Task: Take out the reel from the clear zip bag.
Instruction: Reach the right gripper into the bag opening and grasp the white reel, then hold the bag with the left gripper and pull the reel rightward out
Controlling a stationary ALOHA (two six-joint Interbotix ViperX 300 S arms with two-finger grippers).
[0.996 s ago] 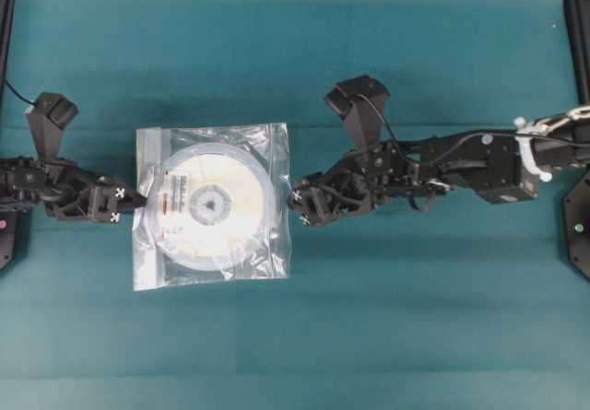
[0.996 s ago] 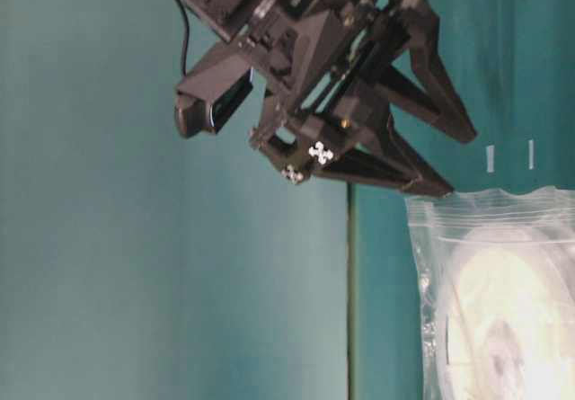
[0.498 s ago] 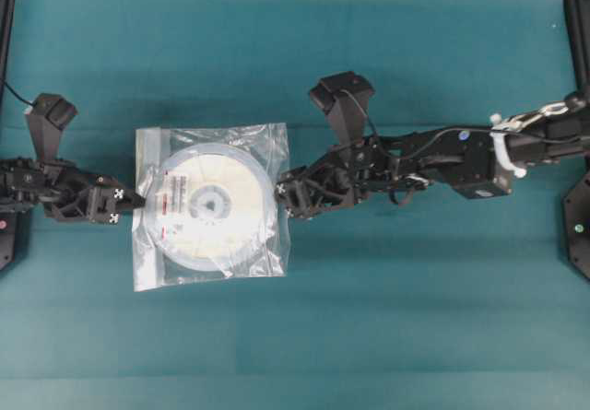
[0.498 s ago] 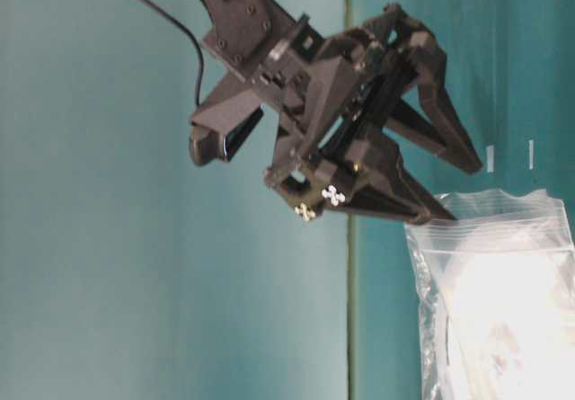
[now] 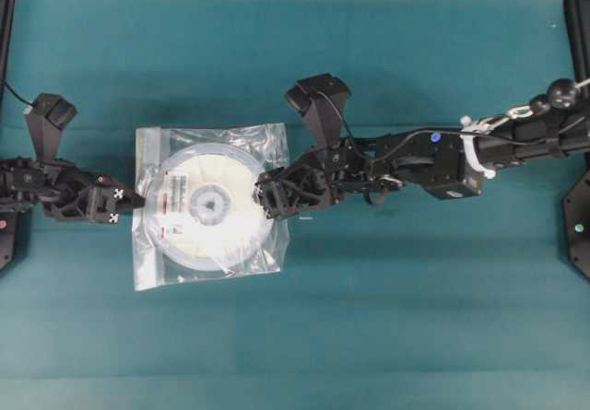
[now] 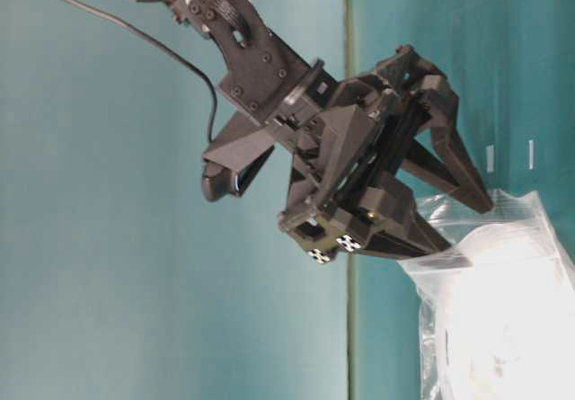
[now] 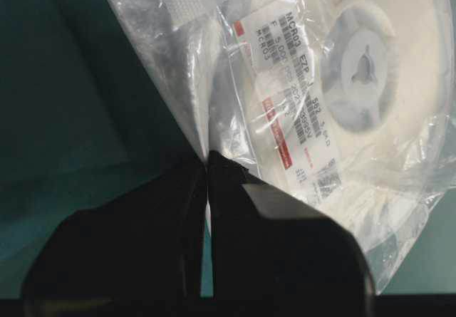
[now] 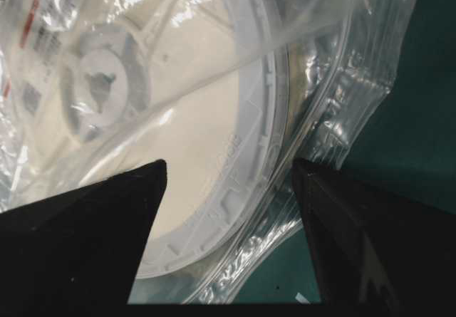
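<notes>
The left wrist view showed the left pincer (image 7: 207, 162) clamped on the clear zip bag (image 7: 178, 82), while the right pincer (image 8: 226, 182) gaped over the reel (image 8: 206, 153).

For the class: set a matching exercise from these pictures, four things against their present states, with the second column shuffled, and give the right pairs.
Column one:
1. left hand
2. right hand
3. reel
4. clear zip bag

Column two:
A. lying flat on the teal table
B. open, above the bag's right edge
C. inside the bag
D. shut on the bag's left edge

Pairs: 1-D, 2-B, 3-C, 4-A
</notes>
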